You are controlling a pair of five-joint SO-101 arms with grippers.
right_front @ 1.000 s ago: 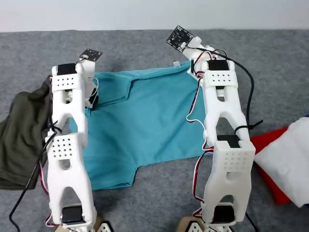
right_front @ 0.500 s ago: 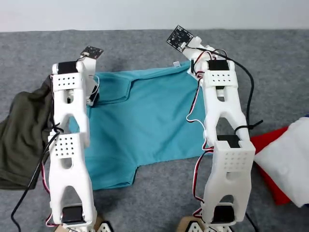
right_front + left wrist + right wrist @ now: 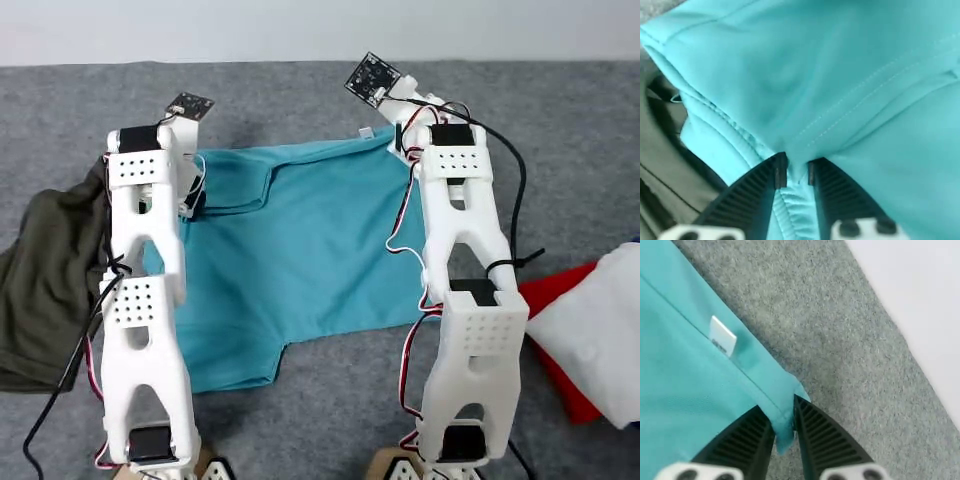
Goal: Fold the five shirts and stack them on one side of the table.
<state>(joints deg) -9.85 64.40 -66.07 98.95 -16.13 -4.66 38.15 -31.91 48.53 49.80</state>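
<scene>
Fabric of the teal shirt [image 3: 290, 260] looks light, soft and limp. It should sag and drape from any held point, cannot break, and may slip out of a shallow pinch. Its stitched hems and corners, where the cloth is doubled, seem the surest places to hold.

The teal shirt lies spread mostly flat in the middle of the grey table [image 3: 570, 130], between the two white arms. The left gripper [image 3: 792, 172] is closed on a bunched fold at the shirt's far left edge, by the sleeve, with cloth squeezed between its ribbed jaws. The right gripper [image 3: 783, 415] is closed on the far right corner of the hem, near a small white label [image 3: 722, 342].

A crumpled olive shirt [image 3: 45, 270] lies just beside the teal one on the left. A red shirt [image 3: 560, 300] and a white shirt [image 3: 600, 330] are heaped together at the right edge, apart from it.
</scene>
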